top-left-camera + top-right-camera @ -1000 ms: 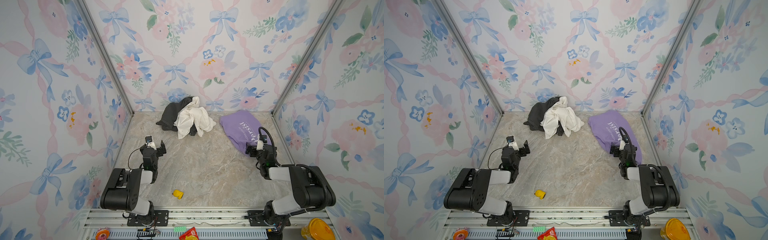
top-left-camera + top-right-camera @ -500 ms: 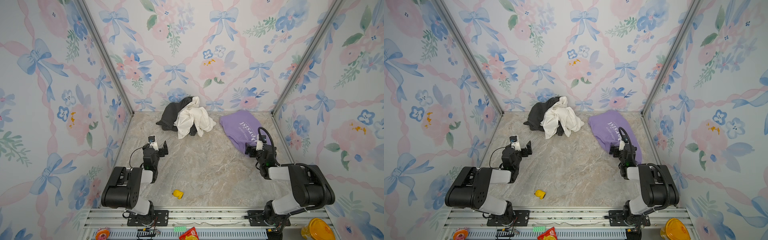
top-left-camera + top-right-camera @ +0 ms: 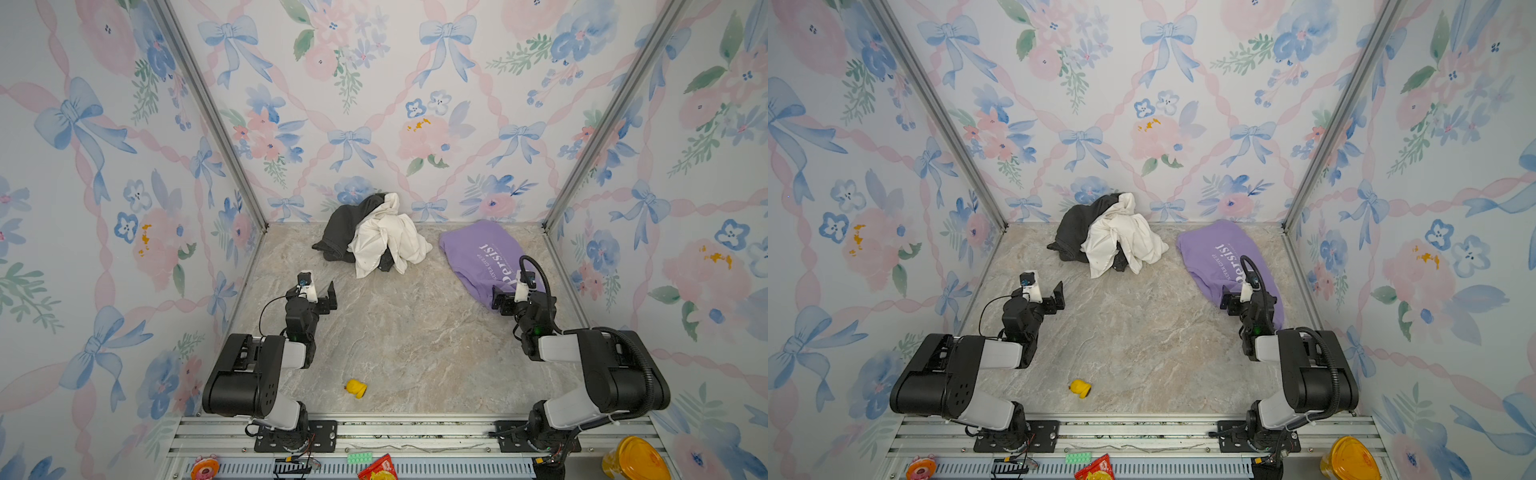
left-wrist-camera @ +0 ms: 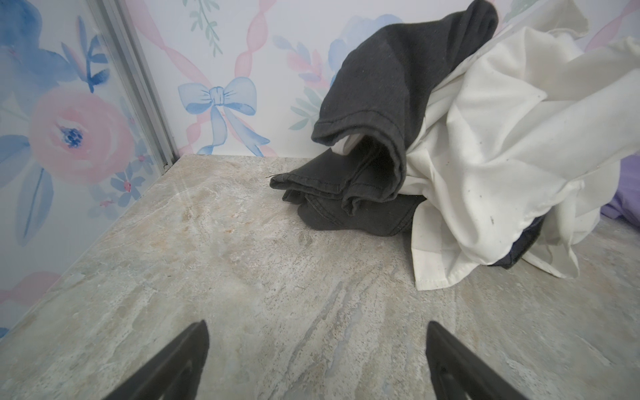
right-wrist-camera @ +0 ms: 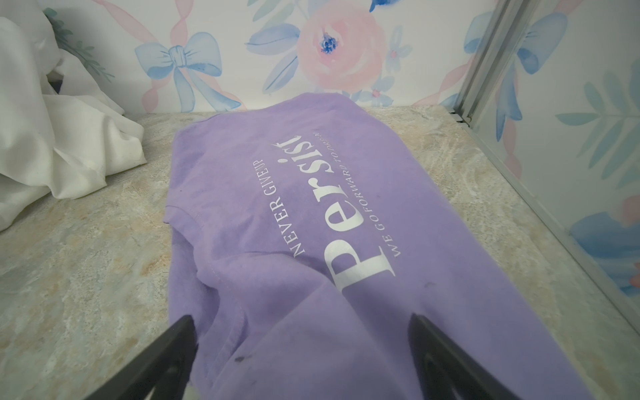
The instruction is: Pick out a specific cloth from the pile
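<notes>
Lavender cloth (image 3: 478,253) lies flat at the right side of the tabletop (image 3: 407,340), clear of the pile (image 3: 370,241), so separation looks done. Right pincer (image 5: 301,322) hangs wide apart and empty over its near hem. Left pincer (image 4: 317,327), equally wide and empty, faces the pile.

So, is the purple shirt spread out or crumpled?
Spread out, mostly flat: the lavender shirt lies on the floor with its lettering readable, a few folds near the right gripper.

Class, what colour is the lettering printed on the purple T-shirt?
White lettering on the lavender T-shirt; clearest in the right wrist view.
</notes>
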`<state>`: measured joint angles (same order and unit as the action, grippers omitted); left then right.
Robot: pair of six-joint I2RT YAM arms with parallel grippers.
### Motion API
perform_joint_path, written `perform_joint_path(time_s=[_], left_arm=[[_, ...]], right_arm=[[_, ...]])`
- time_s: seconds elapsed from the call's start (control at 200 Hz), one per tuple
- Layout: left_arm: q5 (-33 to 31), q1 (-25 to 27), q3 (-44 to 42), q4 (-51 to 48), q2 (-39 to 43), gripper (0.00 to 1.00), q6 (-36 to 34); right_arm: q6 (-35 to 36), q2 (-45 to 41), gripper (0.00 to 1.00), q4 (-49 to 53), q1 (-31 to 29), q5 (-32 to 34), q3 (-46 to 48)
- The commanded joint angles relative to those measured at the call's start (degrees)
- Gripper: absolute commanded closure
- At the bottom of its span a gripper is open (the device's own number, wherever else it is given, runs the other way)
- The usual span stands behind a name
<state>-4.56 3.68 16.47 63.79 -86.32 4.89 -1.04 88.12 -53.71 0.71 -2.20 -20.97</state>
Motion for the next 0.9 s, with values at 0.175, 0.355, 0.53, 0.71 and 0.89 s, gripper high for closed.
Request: perform_joint_path(time_s=[0.175,0.355,0.53,0.71,0.89], left_arm=[[-3.14,0.69,-5.71,13.67,-2.66,0.02,-0.69],[-4.15,1.14,-5.57,13.69,-2.81,0.02,-1.01],[-6.17,2.33,-5.64,13.71,-2.69,0.02,-1.76],[-7.61,3.26,-5.57,13.64,-2.79,0.02,-2.51],[-7.66,3.2,-5.61,13.69,-2.8,0.02,-2.5]], right_arm=[[-0.27,0.74,0.03,-0.91,0.64,-3.05,-0.28],[0.16,0.74,0.03,0.19,0.31,-2.97,-0.82],[0.29,0.74,0.03,0.51,0.18,-2.75,-1.0],[0.42,0.74,0.03,0.87,-0.18,-2.03,-1.18],[0.52,0.72,0.03,0.98,-0.35,-1.76,-1.26]])
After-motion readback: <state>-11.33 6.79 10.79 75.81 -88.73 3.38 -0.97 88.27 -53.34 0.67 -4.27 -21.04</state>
